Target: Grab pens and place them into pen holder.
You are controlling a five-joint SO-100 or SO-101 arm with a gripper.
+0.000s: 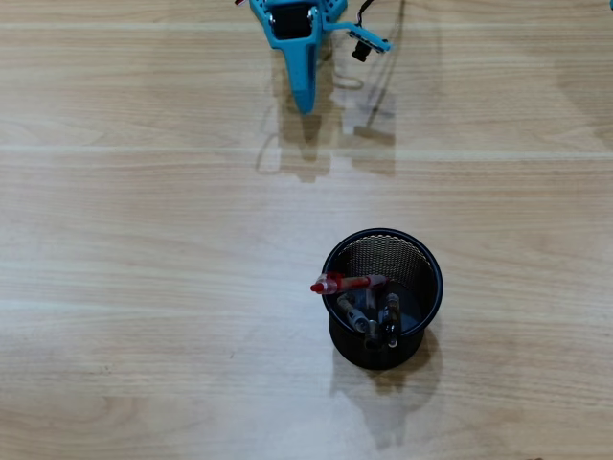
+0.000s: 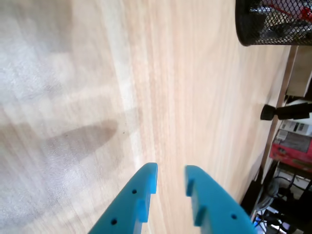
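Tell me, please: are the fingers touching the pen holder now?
Apart. In the overhead view the gripper sits near the top edge and the pen holder stands well below it, with bare table between. The wrist view shows nothing between the fingers.

Overhead cam looks straight down on counter (image 1: 144, 287), mid height. Wrist cam rides behind claw (image 2: 170, 178), low, facing along counter. Both share pen holder (image 1: 421, 259) (image 2: 258, 34).

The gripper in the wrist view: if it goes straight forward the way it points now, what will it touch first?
Probably only the bare wooden table. The gripper is slightly open and empty, with nothing ahead of its tips. The pen holder stands off to the upper right, apparently outside that line, though depth is hard to judge.
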